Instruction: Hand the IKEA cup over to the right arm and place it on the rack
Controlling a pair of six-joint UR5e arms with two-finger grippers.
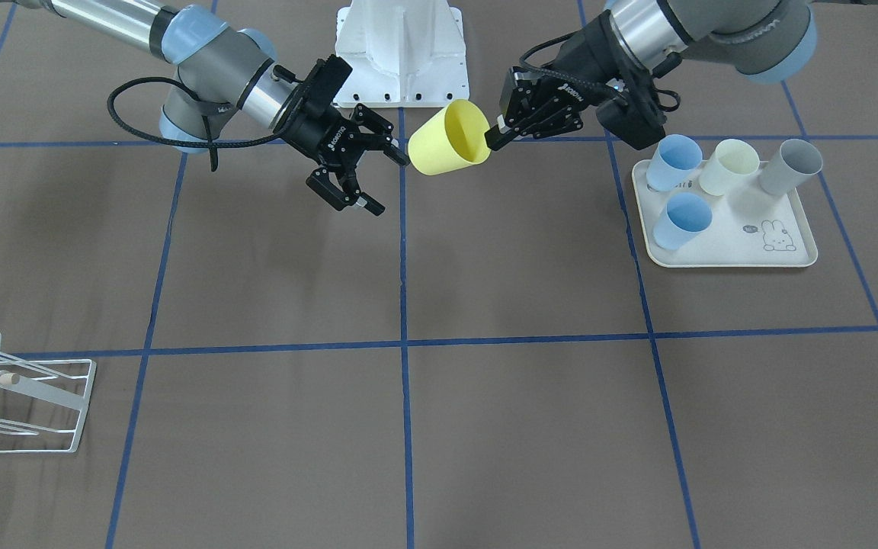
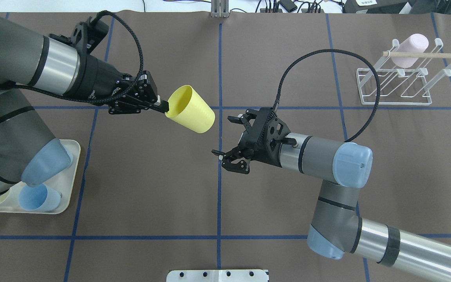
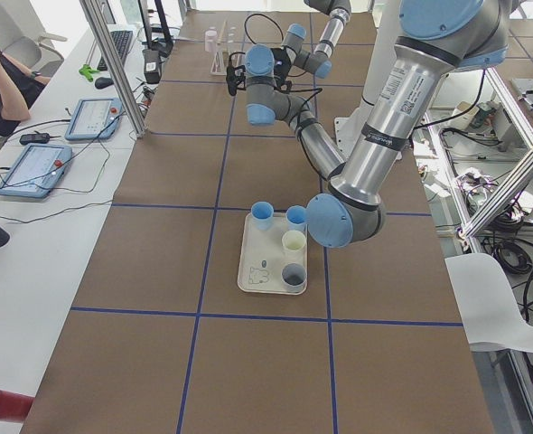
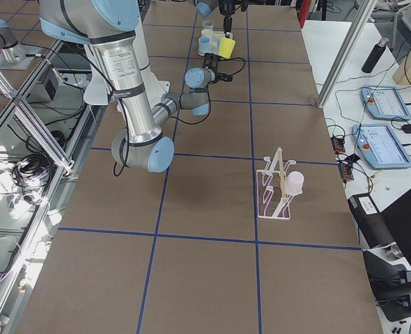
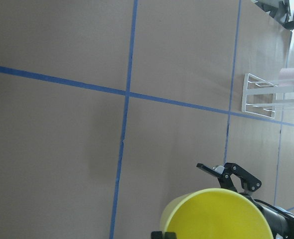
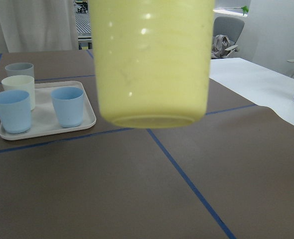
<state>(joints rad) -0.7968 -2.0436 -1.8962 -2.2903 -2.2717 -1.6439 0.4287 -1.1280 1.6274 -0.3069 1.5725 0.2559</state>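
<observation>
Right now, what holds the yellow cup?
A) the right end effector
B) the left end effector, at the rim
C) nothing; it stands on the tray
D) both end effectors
B: the left end effector pinches the rim of the cup; the right end effector is open, apart from it.

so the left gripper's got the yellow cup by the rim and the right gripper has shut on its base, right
No: the right gripper is open, fingers spread and clear of the yellow cup, as the overhead exterior view shows. The left gripper does hold it by the rim.
</observation>
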